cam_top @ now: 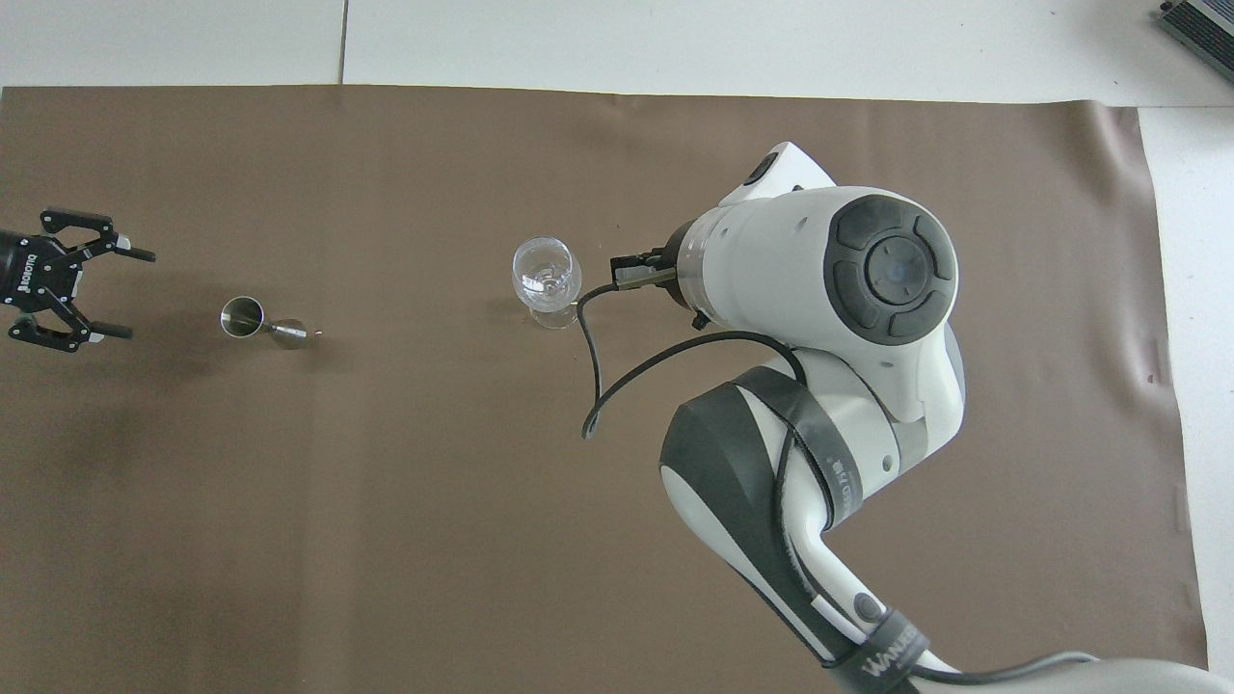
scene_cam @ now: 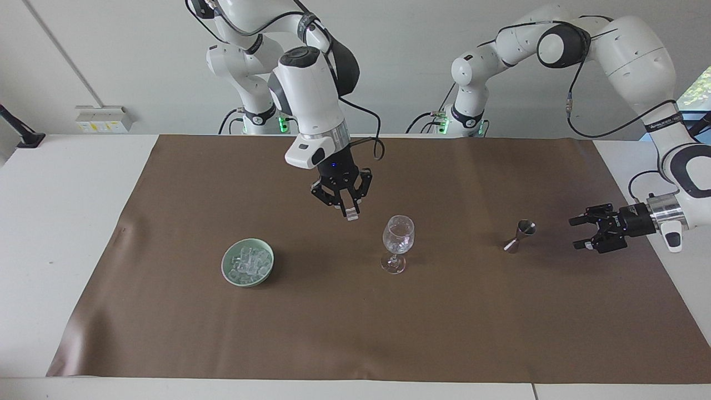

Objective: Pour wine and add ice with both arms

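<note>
While clamping ice [scene_cam: 351, 216], right jaws near glass [scene_cam: 397, 243].

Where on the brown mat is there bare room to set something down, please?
The brown mat is bare along the whole edge farthest from the robots. Bare gaps also lie between the green bowl and the wine glass, and between the glass and the jigger. It is crowded beside the glass, under the right gripper carrying an ice cube.

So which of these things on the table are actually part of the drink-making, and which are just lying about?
In use:
- ice cube pinched in the right tool, raised beside the wine glass
- bowl of ice
- jigger, standing beside the open, empty left tool

Just lying about:
- brown mat
- wall socket box
</note>
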